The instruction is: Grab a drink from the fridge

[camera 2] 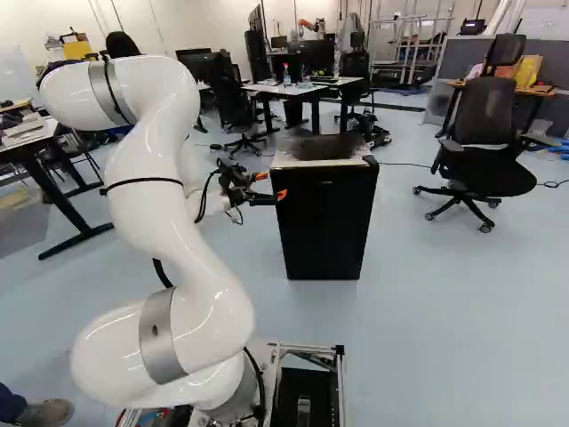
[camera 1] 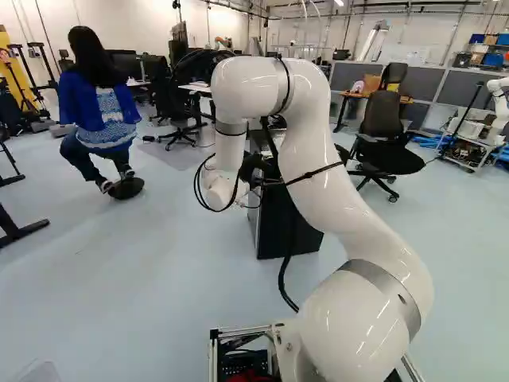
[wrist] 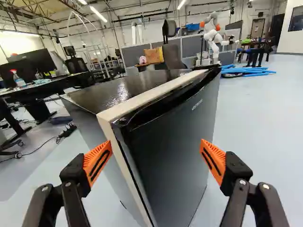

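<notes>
In the right base view my gripper [camera 2: 271, 185] is beside the upper part of the small black fridge [camera 2: 324, 218], at its near left edge. The wrist view has the gripper [wrist: 156, 143] open, its orange pads [wrist: 98, 162] wide apart with nothing gripped. Ahead of the fingers stands the fridge [wrist: 173, 146], seen at a corner, with its dark door closed against a pale-edged body. My arm partly covers the fridge [camera 1: 306, 231] in the left base view. The fridge's inside is hidden, so no drink in it shows.
A black office chair [camera 2: 484, 160] stands right of the fridge. Behind are desks [camera 2: 293, 89], one bearing a bottle [wrist: 18, 79], and grey partitions [wrist: 132, 54]. A cable [wrist: 38, 149] lies on the floor near the fridge. Another robot [wrist: 213, 38] stands farther back.
</notes>
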You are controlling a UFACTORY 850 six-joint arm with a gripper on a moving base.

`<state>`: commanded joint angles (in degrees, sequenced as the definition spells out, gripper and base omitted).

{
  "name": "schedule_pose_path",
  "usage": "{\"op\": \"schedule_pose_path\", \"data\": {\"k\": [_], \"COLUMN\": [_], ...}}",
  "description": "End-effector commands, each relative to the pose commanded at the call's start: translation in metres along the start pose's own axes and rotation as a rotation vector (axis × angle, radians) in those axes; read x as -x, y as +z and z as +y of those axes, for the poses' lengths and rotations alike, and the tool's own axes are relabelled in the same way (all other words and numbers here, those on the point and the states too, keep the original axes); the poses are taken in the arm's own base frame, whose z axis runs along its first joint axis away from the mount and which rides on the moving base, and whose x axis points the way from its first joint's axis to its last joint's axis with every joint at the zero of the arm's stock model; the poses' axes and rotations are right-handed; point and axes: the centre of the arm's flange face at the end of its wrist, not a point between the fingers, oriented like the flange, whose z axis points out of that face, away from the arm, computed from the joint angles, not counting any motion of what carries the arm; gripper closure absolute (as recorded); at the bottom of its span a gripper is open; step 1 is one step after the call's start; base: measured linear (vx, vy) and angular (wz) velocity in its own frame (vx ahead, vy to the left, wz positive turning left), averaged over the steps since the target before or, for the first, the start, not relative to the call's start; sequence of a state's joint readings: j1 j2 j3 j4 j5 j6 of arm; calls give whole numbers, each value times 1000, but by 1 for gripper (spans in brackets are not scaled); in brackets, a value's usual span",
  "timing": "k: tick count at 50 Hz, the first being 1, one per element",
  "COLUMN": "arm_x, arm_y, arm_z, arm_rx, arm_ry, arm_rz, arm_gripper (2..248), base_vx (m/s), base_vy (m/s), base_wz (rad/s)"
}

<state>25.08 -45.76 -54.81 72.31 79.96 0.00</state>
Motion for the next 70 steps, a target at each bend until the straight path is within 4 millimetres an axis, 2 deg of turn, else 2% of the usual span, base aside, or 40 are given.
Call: {"op": "schedule_pose_path", "data": {"k": [41,70], "arm_x": [2,2], "arm_y": [12,13], "arm_z": [-11,-8], "arm_rx": [56,94], "arm_ry": [37,44], "arm_rz": [10,12], "arm_gripper": [3,3], "base_vx": [0,0], "base_vy": [0,0], "base_wz": [0,0]}}
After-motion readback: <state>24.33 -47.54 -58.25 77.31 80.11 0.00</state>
